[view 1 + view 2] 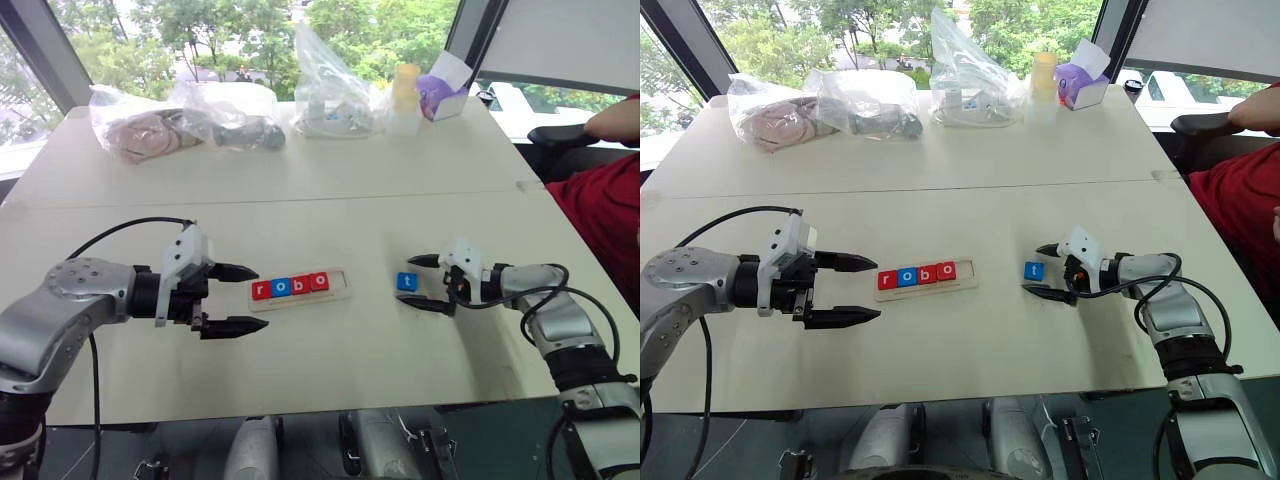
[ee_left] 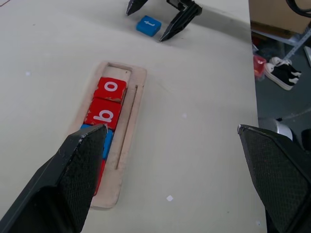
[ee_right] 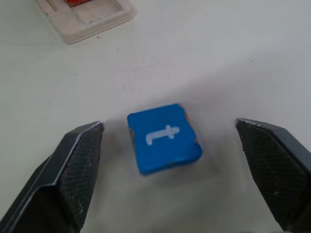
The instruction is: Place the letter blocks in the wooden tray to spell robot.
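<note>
The letter blocks are small flat square tiles with rounded white lowercase letters on glossy faces. We see four of them sitting side by side in the wooden tray (image 1: pixel 342 287), reading r, o, b, o: a red r (image 1: pixel 262 290), a blue o (image 1: pixel 281 287), a red b (image 1: pixel 299 284) and a red o (image 1: pixel 318 281). The tray is a long shallow frame of pale, smooth wood with rounded corners and a raised rim, and its last slot, at the end toward the right arm, is bare. It lies on the matte cream table (image 1: pixel 330 190).

The fifth tile, the blue t (image 1: pixel 406 282), lies flat on the table well apart from the tray, its edges slightly worn. Our right gripper (image 1: pixel 430 284) has its tapered black fingers spread wide, one on each side of the t without touching it. In the right wrist view their inner pads (image 3: pixel 80 162) show a fine cross-hatched texture.

Our left gripper (image 1: pixel 235 298) hangs just beside the tray's r end, also spread wide and holding nothing.

At the far side of the table we see crinkled clear plastic bags (image 1: pixel 180 118).
</note>
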